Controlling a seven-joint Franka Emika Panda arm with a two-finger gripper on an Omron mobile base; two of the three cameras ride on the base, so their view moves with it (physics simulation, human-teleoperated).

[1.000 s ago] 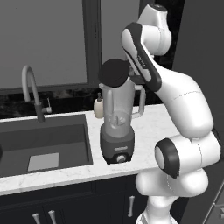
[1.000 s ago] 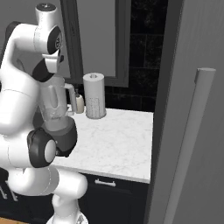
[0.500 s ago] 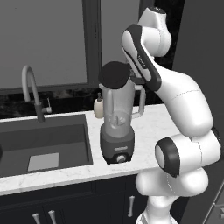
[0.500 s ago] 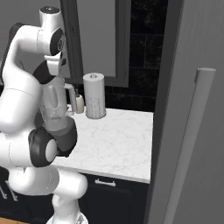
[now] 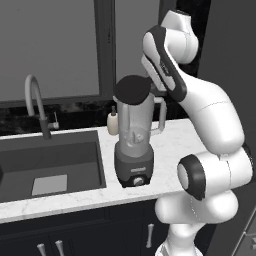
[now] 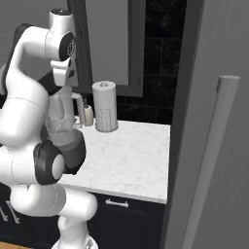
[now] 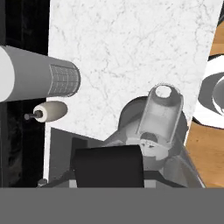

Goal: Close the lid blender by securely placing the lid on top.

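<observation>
From your left base view, the lid (image 5: 132, 90) is held as a tilted black disc just above the mouth of the blender (image 5: 134, 142), which stands upright on the white marble counter (image 5: 170, 145) just right of the sink (image 5: 50, 162). The jar's long axis runs straight up, its handle faces right toward the arm, and the knob on the dark base faces the counter's front edge. The lid is not yet seated; it looks slightly tilted.

That view gives you the faucet (image 5: 35, 102) and a small cream soap bottle (image 5: 113, 123) behind the jar. Your right base view adds what the first lacks: a paper towel roll (image 6: 105, 107) standing upright near the back wall, just beside the bottle, while the arm hides part of the blender.

In the hand view you look down along the jar's handle, with the lid as a dark slab at the bottom edge. The gripper (image 7: 109, 186) is closed on the lid.
</observation>
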